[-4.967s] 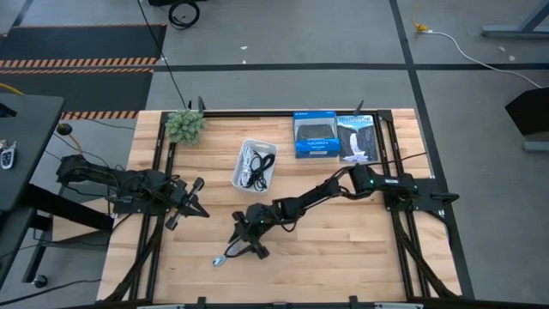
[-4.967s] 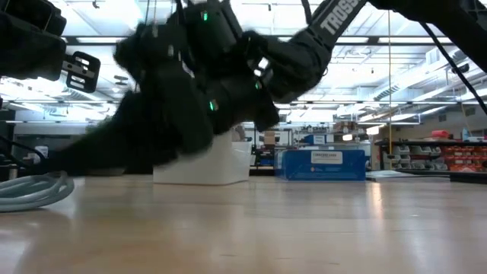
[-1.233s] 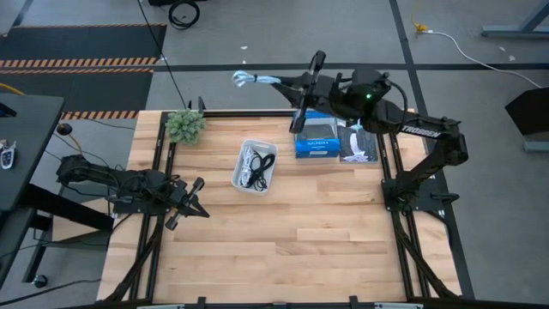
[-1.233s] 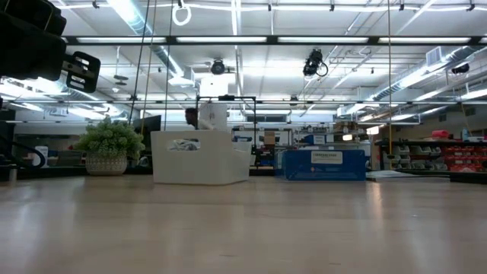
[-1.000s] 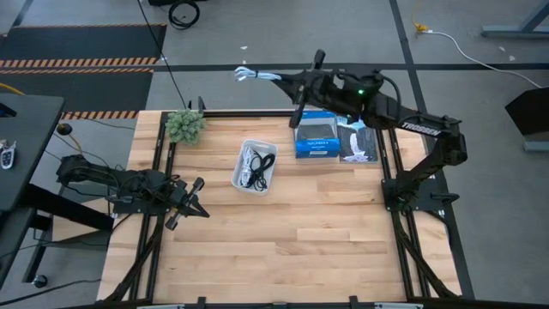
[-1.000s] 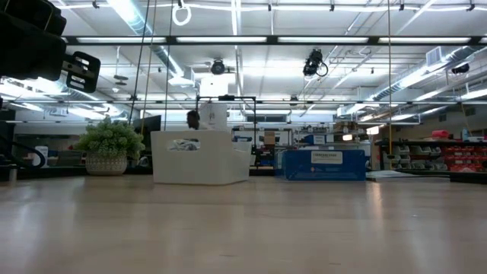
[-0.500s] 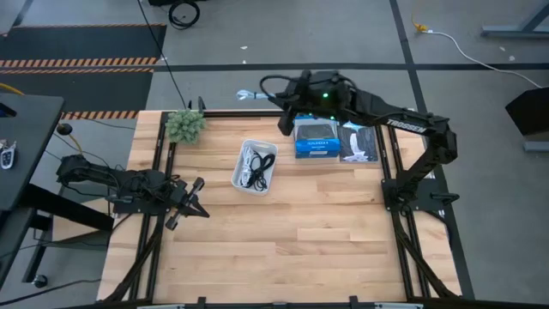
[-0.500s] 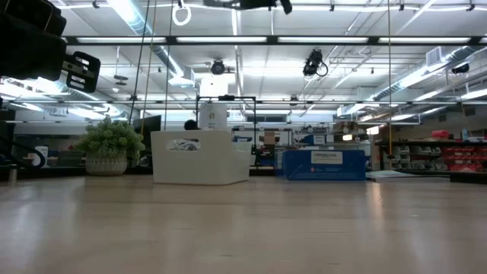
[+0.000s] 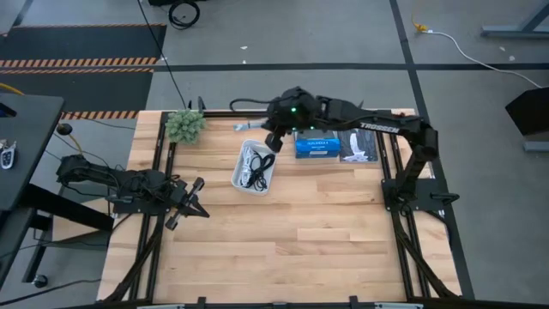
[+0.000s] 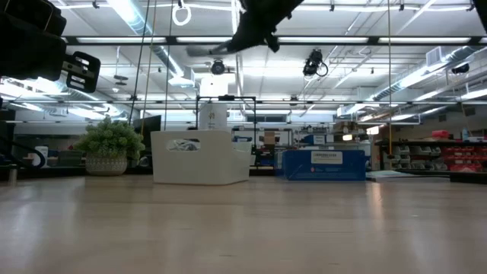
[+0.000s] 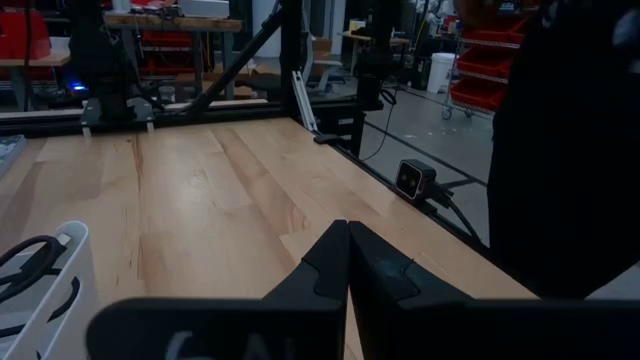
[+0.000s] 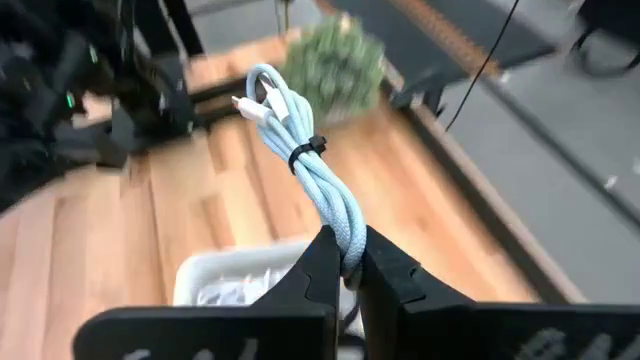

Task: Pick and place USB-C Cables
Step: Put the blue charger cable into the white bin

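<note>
R gripper [image 12: 345, 262] clenched on pale blue cable [image 12: 300, 160], raised over far end of white bin [image 9: 255, 166] (black and white cables [image 9: 254, 167] inside). L gripper [image 11: 347, 250] pressed shut, parked near table's left edge.

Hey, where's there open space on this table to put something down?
The table's whole near half is bare, from the bin forward. It is crowded along the far edge: plant, bin, two boxes, and the right gripper holding the pale blue cable.
</note>
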Robot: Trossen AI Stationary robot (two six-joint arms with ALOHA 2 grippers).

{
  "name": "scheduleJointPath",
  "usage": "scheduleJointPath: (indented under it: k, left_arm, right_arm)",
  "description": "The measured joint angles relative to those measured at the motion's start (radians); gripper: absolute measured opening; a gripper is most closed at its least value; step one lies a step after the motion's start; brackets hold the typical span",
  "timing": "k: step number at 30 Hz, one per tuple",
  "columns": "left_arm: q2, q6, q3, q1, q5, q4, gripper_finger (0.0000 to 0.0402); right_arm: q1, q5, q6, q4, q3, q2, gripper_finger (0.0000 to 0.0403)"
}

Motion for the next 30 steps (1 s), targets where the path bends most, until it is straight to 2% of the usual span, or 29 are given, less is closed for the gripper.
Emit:
scheduleJointPath:
  k: [8, 14, 20, 27, 30]
  left_arm:
    - [0.000, 0.000, 0.000, 0.000, 0.000, 0.000, 0.0011]
    - [0.000, 0.000, 0.000, 0.000, 0.000, 0.000, 0.0011]
    - [0.000, 0.000, 0.000, 0.000, 0.000, 0.000, 0.0011]
    - [0.000, 0.000, 0.000, 0.000, 0.000, 0.000, 0.0011]
    - [0.000, 0.000, 0.000, 0.000, 0.000, 0.000, 0.0011]
  right_arm:
    - [0.000, -0.075, 0.065, -0.142, 0.000, 0.112, 0.0022]
    - [0.001, -0.075, 0.093, -0.263, 0.000, 0.197, 0.0022]
    - [0.002, -0.030, 0.207, -0.315, -0.001, 0.263, 0.0023]
    - [0.002, 0.069, 0.296, -0.250, -0.017, 0.286, 0.0023]
    - [0.000, 0.079, 0.372, -0.233, -0.024, 0.286, 0.0023]
